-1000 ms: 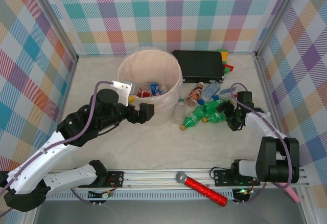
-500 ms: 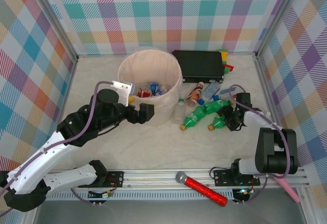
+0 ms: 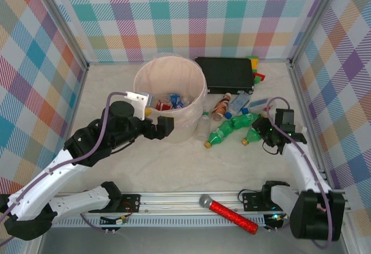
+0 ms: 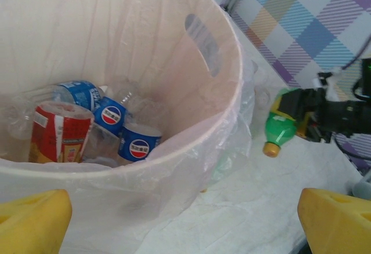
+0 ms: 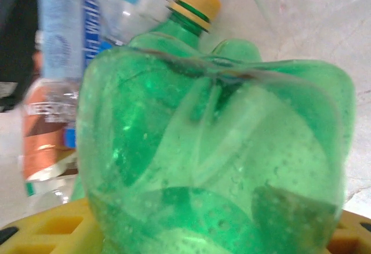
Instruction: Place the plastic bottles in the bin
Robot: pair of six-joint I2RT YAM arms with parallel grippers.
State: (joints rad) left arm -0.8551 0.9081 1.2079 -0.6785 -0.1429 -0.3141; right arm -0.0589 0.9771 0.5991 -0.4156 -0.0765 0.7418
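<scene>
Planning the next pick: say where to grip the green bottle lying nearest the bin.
Probably mid-body on the green bottle, from above, jaws across its length: it lies flat, yellow cap toward the near left, other bottles crowding its far end.

You are seeing several bottles lying in the bin, other bottles lying right of it, the box behind those.

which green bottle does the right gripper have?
The rightmost green bottle, its base in the right gripper; the other two green bottles lie free, nearer the bin.
</scene>
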